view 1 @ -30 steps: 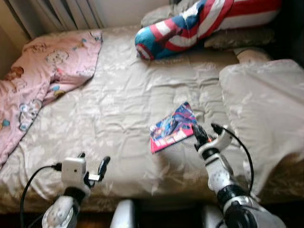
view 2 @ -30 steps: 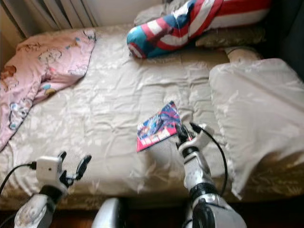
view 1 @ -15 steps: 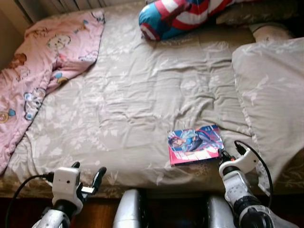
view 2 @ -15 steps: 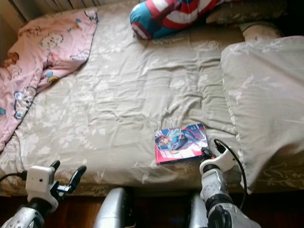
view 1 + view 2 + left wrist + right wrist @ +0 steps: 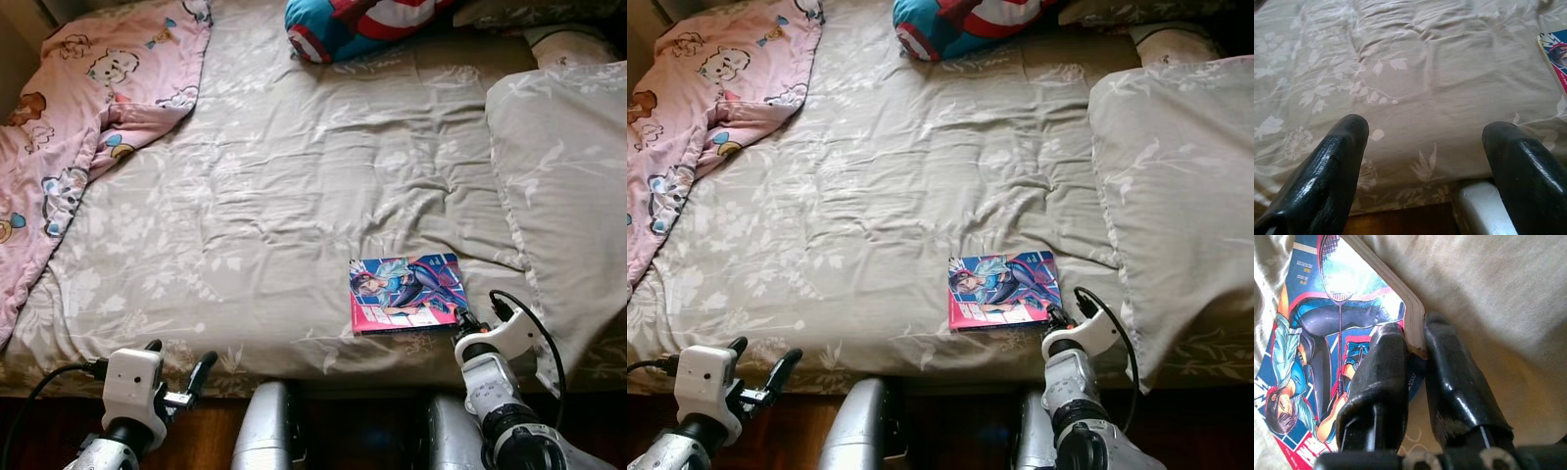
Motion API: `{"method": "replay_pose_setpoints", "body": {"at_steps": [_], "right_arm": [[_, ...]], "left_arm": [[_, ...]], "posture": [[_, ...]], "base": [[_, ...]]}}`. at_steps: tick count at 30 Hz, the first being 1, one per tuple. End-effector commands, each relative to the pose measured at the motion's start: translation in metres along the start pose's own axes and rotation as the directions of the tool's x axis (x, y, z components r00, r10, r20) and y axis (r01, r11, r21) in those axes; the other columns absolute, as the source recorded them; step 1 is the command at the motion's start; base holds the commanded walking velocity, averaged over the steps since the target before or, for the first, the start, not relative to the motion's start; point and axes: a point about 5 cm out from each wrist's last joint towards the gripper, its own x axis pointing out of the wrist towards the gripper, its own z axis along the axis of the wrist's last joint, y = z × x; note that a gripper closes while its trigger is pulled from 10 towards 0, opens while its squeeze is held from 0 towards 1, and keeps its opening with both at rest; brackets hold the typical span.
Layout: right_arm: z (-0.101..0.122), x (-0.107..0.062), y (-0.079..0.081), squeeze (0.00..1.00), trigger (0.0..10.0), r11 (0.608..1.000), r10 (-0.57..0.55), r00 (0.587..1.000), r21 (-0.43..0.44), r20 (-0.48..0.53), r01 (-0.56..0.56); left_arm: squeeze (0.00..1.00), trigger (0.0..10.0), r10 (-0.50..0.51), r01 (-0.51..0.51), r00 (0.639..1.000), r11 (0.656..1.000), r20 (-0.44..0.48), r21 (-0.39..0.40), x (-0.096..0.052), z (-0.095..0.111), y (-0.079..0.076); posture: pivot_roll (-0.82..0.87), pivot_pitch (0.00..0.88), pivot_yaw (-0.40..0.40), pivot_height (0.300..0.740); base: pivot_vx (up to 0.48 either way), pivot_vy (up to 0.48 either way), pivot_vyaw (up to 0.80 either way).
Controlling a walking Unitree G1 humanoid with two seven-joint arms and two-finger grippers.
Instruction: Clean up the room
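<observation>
At the near edge of the bed, your right gripper point(image 5: 1413, 345) is pinched on the lower right corner of the book point(image 5: 408, 292), one black finger point(image 5: 1378, 377) on the cover and the other against the page edge. The book lies flat on the beige bedspread point(image 5: 294, 196), cover up, its long axis running across the bed from your left to your right, roughly parallel to the near edge, with the gripped corner toward your right. The cover shows a drawn figure holding a racket, in blue, red and pink.

Your left gripper point(image 5: 1422, 142) hangs off the near edge of the bed, well apart from the book, its two fingers spread wide with nothing between them.

Just to the right of the book a beige pillow point(image 5: 558, 176) lies along the bed's right side. A pink cartoon-print blanket point(image 5: 69, 127) is bunched on the far left, and a red, white and blue cushion point(image 5: 353, 24) sits at the far end.
</observation>
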Motion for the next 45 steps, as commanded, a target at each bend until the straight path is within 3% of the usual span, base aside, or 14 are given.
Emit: {"method": "replay_pose_setpoints", "body": {"at_steps": [1, 4, 5, 6, 7, 14, 35, 36, 37, 39, 45], "right_arm": [[-0.012, -0.007, -0.02, 0.0, 10.0, 0.995, -0.094, 0.995, -0.021, -0.037, 0.093], [-0.01, -0.006, -0.019, 0.0, 10.0, 0.996, -0.092, 0.995, -0.021, -0.034, 0.091], [-0.01, -0.006, -0.019, 0.16, 10.0, 0.996, -0.09, 0.995, -0.023, -0.033, 0.089], [-0.009, -0.006, -0.018, 0.53, 10.0, 0.996, -0.088, 0.996, -0.024, -0.032, 0.087], [-0.009, -0.006, -0.018, 0.64, 10.0, 0.996, -0.086, 0.996, -0.027, -0.031, 0.085], [-0.002, -0.003, -0.012, 0.63, 10.0, 0.997, -0.063, 0.998, -0.038, -0.014, 0.062], [-0.003, -0.005, -0.017, 0.58, 10.0, 0.995, -0.096, 0.995, -0.025, 0.018, 0.097], [-0.002, -0.005, -0.017, 0.49, 10.0, 0.995, -0.096, 0.995, -0.027, 0.026, 0.097], [-0.002, -0.005, -0.017, 0.49, 10.0, 0.995, -0.097, 0.995, -0.028, 0.029, 0.097], [-0.001, -0.005, -0.017, 0.0, 10.0, 0.995, -0.099, 0.994, -0.027, 0.041, 0.1], [0.003, -0.005, -0.014, 0.0, 10.0, 0.997, -0.07, 0.994, -0.031, 0.08, 0.073]], "left_arm": [[0.0, 10.0, 0.017, -0.017, 0.999, 1.0, -0.029, -0.007, -0.006, -0.004, 0.003], [0.0, 10.0, 0.018, -0.018, 0.999, 1.0, -0.035, -0.007, -0.006, -0.004, 0.004], [0.0, 10.0, 0.019, -0.019, 0.999, 1.0, -0.036, -0.007, -0.006, -0.004, 0.004], [0.0, 10.0, 0.02, -0.02, 0.999, 1.0, -0.038, -0.007, -0.007, -0.004, 0.004], [0.0, 10.0, 0.021, -0.021, 0.999, 1.0, -0.039, -0.007, -0.007, -0.004, 0.004], [0.0, 10.0, 0.022, -0.022, 0.999, 1.0, -0.046, -0.007, -0.006, -0.005, 0.004], [0.0, 10.0, 0.02, -0.021, 0.999, 1.0, -0.033, -0.018, 0.006, -0.007, 0.001], [0.0, 10.0, 0.02, -0.02, 0.999, 1.0, -0.031, -0.019, 0.008, -0.007, 0.0], [0.0, 10.0, 0.019, -0.02, 0.999, 1.0, -0.029, -0.02, 0.009, -0.007, 0.0], [0.0, 10.0, 0.019, -0.019, 1.0, 1.0, -0.024, -0.022, 0.011, -0.007, 0.0], [0.0, 10.0, 0.018, -0.018, 1.0, 0.999, -0.003, -0.031, 0.022, -0.007, -0.002]], "posture": [[0.23, 0.324, 0.157, 0.628], [0.23, 0.324, 0.157, 0.628], [0.22, 0.327, 0.157, 0.628], [0.22, 0.327, 0.157, 0.628], [0.22, 0.327, 0.157, 0.628], [0.21, 0.329, 0.155, 0.628], [0.19, 0.285, 0.143, 0.628], [0.19, 0.278, 0.141, 0.628], [0.19, 0.278, 0.141, 0.628], [0.18, 0.273, 0.139, 0.628], [0.16, 0.238, 0.128, 0.628]], "base": [[0.0, 0.0, 0.0], [0.0, 0.0, 0.0], [0.0, 0.0, 0.0], [0.0, 0.0, 0.0], [0.0, 0.0, 0.0], [0.0, 0.0, 0.0], [0.0, 0.0, 0.0], [0.0, 0.0, 0.0], [0.0, 0.0, 0.0], [0.0, 0.0, 0.0], [0.0, 0.0, 0.0]]}}
